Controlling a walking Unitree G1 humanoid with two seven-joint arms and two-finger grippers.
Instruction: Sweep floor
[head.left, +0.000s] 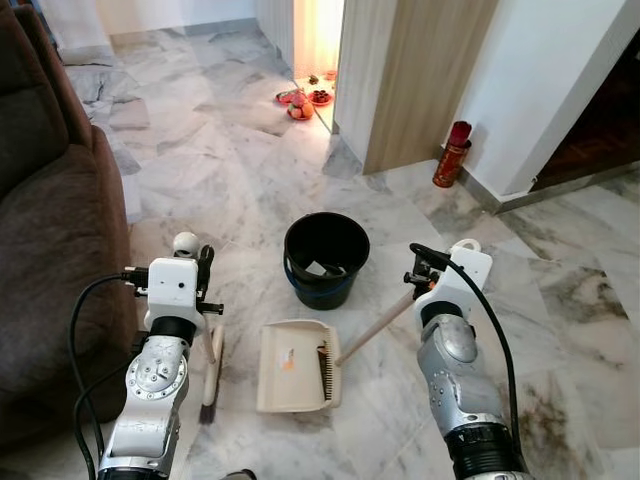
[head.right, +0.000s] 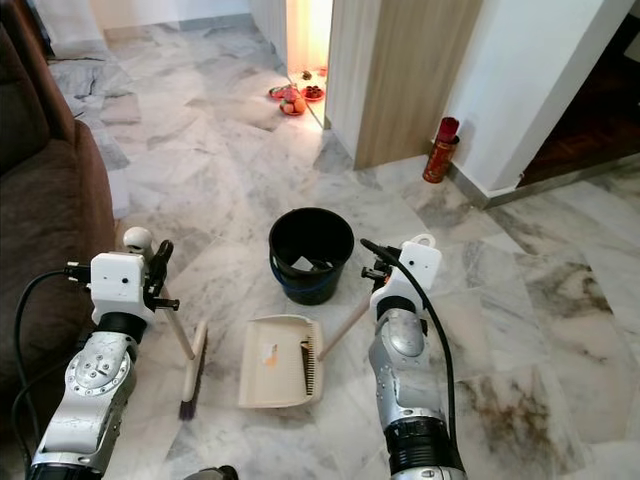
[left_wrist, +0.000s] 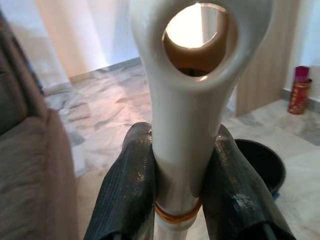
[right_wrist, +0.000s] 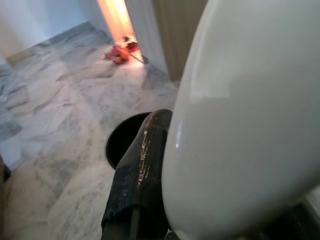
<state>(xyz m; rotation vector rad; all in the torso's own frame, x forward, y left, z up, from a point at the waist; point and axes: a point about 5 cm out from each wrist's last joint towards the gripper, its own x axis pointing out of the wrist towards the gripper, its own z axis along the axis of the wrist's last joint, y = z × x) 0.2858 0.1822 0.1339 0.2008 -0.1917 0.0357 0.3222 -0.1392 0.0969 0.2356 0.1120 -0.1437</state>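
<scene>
Gripping, left gripper (left_wrist: 176, 200): jaws clenched on the white broom handle (left_wrist: 190, 125), just below its hanging hole; black fingers (left_wrist: 125, 185) press both sides.
Right gripper (right_wrist: 165, 200): jaws grasping the cream handle end (right_wrist: 250, 125) of the dustpan; one black finger (right_wrist: 140, 170) lies against it.
Broom (head.right: 190, 365): bristle head on the marble floor (head.left: 200, 150), beside the brown sofa (head.left: 50, 250).
Dustpan (head.left: 298, 365): flat on the floor between both arms, its wooden handle (head.left: 375, 330) slanting up to the right gripper.
Bucket (head.left: 326, 258): black, just beyond the dustpan, scraps inside.
Red can (head.left: 452, 154): upright by the white wall, near the wooden panel (head.left: 420, 80).
Doorway, farthest: red fruit plates (head.left: 300, 100) on the floor.
</scene>
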